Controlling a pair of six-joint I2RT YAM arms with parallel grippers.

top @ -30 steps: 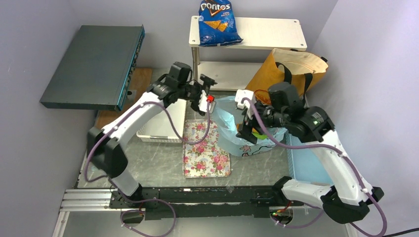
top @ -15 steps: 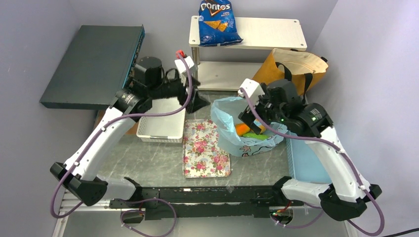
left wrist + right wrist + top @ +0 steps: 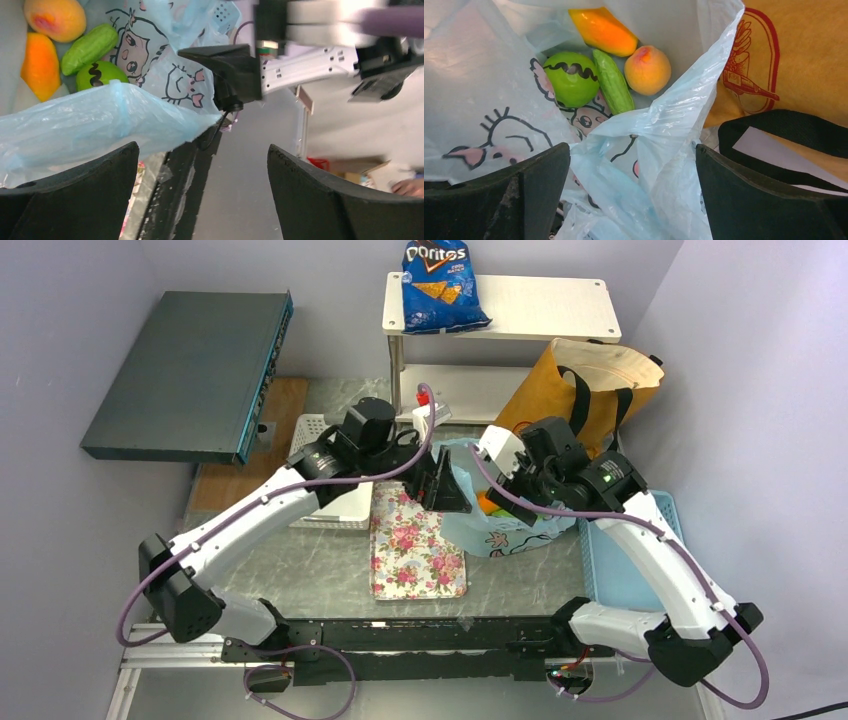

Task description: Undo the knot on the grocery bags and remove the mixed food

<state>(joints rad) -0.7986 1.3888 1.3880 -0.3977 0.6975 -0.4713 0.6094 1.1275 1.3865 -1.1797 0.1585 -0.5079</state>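
Note:
The light-blue cartoon-printed plastic bag (image 3: 505, 530) stands with its mouth gaping; no knot shows on it. Inside lie a green round fruit (image 3: 571, 77), a long green vegetable (image 3: 613, 82), an orange-yellow mango (image 3: 604, 32) and an orange round fruit (image 3: 647, 70). My right gripper (image 3: 633, 195) is open above the bag mouth (image 3: 500, 480), with loose plastic of the rim between its fingers. My left gripper (image 3: 445, 485) is open at the bag's left rim (image 3: 100, 120); the plastic lies beside its left finger (image 3: 75, 200). The orange-tan tote (image 3: 590, 380) with black straps (image 3: 784, 135) stands behind.
A floral tray (image 3: 415, 550) lies left of the bag, a white basket (image 3: 330, 500) beyond it. A blue bin (image 3: 620, 570) sits at the right. The shelf (image 3: 540, 305) at the back carries the blue Doritos bag (image 3: 440, 285). A dark flat box (image 3: 190, 375) stands far left.
My left arm swung from the back left, over the white basket, forward and right to the bag's left rim. My right gripper shifted slightly right over the bag mouth.

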